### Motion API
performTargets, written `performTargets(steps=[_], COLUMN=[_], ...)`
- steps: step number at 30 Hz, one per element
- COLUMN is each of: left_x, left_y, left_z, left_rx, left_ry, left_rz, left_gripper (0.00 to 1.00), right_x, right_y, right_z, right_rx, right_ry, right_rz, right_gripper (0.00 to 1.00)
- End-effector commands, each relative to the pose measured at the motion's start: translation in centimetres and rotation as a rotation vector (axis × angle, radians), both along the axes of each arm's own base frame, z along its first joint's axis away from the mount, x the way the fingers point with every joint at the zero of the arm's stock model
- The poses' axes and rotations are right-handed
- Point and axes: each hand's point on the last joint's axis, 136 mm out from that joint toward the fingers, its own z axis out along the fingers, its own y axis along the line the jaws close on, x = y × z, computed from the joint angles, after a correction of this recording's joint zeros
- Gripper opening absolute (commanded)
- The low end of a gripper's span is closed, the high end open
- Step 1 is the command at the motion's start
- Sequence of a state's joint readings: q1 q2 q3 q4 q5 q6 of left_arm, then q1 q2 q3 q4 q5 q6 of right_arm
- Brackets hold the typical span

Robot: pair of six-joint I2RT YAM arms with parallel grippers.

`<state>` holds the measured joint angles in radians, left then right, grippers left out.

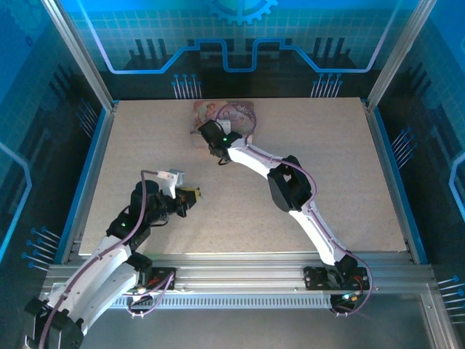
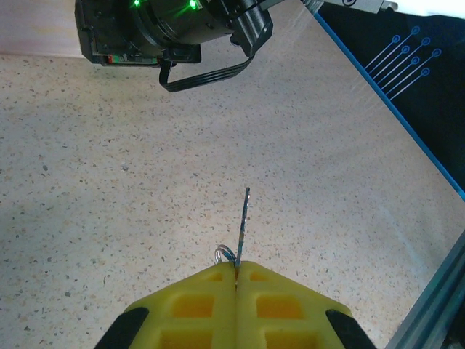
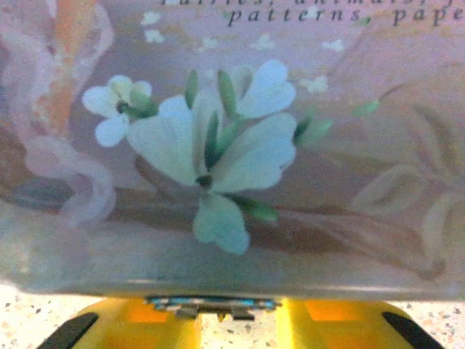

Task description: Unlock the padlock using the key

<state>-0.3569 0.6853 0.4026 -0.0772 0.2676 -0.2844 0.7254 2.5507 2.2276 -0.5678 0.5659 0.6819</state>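
- Top external view: the left hand point(image 1: 192, 197) sits well above the speckled surface point(image 1: 327, 182), left of centre. Its yellow fingers are pressed together on the key point(image 1: 201, 193), a dark sliver poking out to the right. The right arm stretches across to the far side. There the right hand point(image 1: 209, 139) meets the middle of the pink tin's near side. The padlock is too small to pick out here.
- Left wrist view: the left hand point(image 2: 236, 287) is clamped tight on the key point(image 2: 245, 214). The key stands edge-on, its thin blade pointing away over the surface point(image 2: 109, 182). A small key ring point(image 2: 224, 254) shows just left of the pinch.
- Right wrist view: the right hand point(image 3: 238, 320) has the padlock point(image 3: 211, 303), silvery with a bluish glint, pinched between its yellow fingertips. The padlock lies right against the side wall of the pink tin point(image 3: 327, 167), just above the surface point(image 3: 18, 305).
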Motion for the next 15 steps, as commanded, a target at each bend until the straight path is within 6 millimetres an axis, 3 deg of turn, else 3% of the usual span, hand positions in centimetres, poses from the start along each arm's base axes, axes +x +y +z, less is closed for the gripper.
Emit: performTargets(steps=[1, 8, 15], left_x=[-0.1, -0.1, 0.1], left_y=[0.0, -0.3, -1.5], left_z=[0.0, -0.6, -1.5], left_rx=[0.003, -0.002, -0.005], left_ry=[-0.025, -0.017, 0.019], left_rz=[-0.019, -0.034, -0.100], left_gripper=[0.00, 0.00, 0.00], right_x=[0.8, -0.4, -3.3], right_y=[-0.7, -1.3, -1.5], right_z=[-0.1, 0.8, 0.6], right_rx=[-0.011, -0.015, 0.072], right_ry=[-0.014, 0.008, 0.090], right_rz=[-0.029, 0.000, 0.060], right_gripper=[0.23, 0.14, 0.10])
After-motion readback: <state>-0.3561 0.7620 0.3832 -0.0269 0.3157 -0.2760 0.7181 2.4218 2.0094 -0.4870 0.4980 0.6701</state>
